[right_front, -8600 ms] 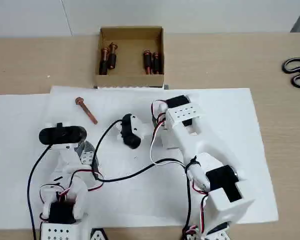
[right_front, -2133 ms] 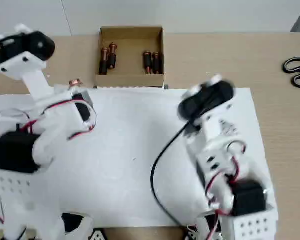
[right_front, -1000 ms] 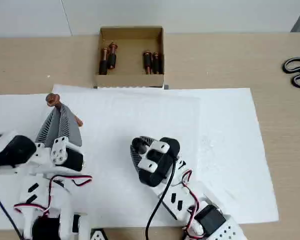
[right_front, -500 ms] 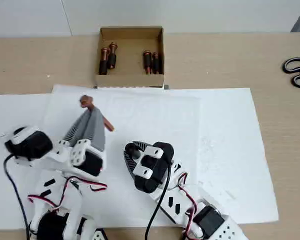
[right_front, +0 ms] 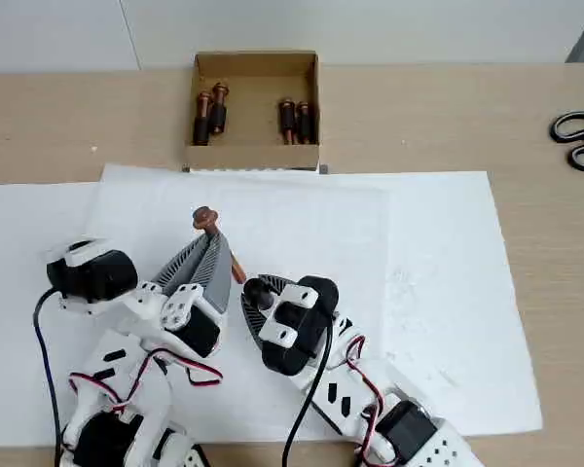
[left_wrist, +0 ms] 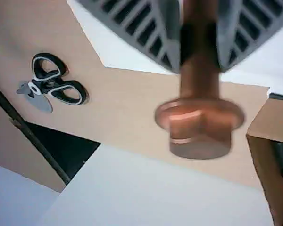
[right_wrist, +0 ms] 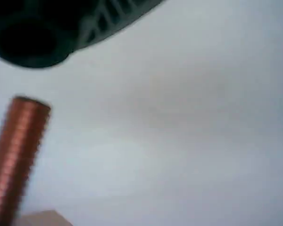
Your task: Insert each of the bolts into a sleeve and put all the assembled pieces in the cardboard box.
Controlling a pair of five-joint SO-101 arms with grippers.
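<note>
Progress, judged: four assembled pieces are in the box, and one bolt and one sleeve are held in the fingers but not yet joined. What is left is the insertion and then the carry to the box.

1. Right gripper (right_front: 258, 295), nearest, at 6 o'clock on the paper (right_front: 419, 292). Its fingers are clamped on the black sleeve (right_wrist: 23, 44). The open bore faces roughly 11 o'clock, toward the bolt.

2. Left gripper (right_front: 214, 255), just beside it at 9 o'clock. Its grey fingers (right_front: 197, 265) are clamped on the shank of the copper bolt (left_wrist: 199, 123), which is held clear of the paper.
   - Long axis: runs 11 to 5 o'clock in the high view.
   - Head: points to 11 o'clock, toward the box.
   - Threaded tip: points to 5 o'clock and sits just beside the sleeve mouth, not inside it.
   - The right wrist view confirms a gap between thread and bore. The two axes look slightly off line, and I judge that they need correcting before the push.

3. Box (right_front: 253, 156), far, at 12 o'clock on the counter (right_front: 448, 117). The four pieces (right_front: 287, 119) lie in two pairs, their long axes near 12 to 6 o'clock.

4. Scissors (right_front: 579, 139), far, at 2 o'clock, well apart from the work.
</note>
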